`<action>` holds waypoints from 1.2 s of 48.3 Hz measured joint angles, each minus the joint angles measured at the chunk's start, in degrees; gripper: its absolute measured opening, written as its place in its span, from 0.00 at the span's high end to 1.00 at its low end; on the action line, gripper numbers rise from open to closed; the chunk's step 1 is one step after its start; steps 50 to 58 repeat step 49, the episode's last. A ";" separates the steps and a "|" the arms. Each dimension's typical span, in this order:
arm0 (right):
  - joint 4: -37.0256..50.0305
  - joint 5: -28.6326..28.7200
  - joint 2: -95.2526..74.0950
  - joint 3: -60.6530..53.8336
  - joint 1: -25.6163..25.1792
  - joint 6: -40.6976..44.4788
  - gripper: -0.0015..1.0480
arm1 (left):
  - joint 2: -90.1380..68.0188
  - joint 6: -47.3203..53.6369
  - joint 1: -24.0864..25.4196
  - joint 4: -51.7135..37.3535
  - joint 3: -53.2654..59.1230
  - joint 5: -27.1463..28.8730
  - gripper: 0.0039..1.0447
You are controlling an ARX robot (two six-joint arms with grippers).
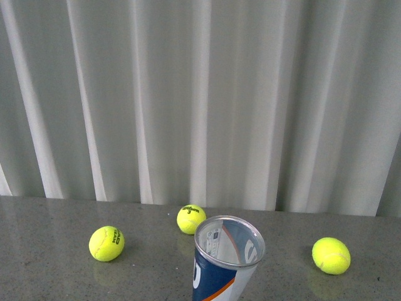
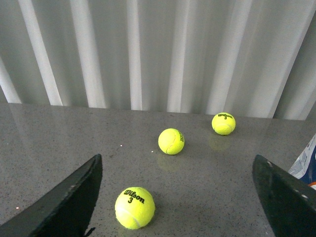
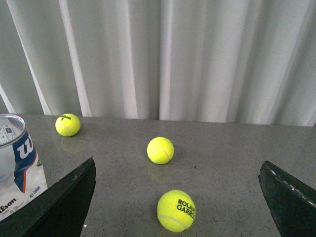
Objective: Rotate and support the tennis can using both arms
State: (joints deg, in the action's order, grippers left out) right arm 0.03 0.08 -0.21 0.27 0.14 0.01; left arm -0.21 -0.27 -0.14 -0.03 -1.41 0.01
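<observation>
An open can [image 1: 227, 260] stands upright at the desk's [image 1: 50, 226] near edge; the left claw [image 2: 177, 197] and right claw [image 3: 177, 197], both wide open and empty, should close on opposite sides.

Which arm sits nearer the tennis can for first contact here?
Probably the right: the tennis can fills a corner beside the right gripper, while only a sliver shows beside the left gripper. Both jaws are open and empty.

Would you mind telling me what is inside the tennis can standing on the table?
Through the open top of the tennis can only clear plastic wall and the back of the label show; no ball is visible there. Its lower part is out of frame, so the bottom cannot be checked.
</observation>
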 joint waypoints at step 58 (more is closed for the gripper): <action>0.00 0.02 0.00 0.00 0.00 0.00 0.07 | 0.00 0.04 0.00 0.00 0.00 0.00 0.06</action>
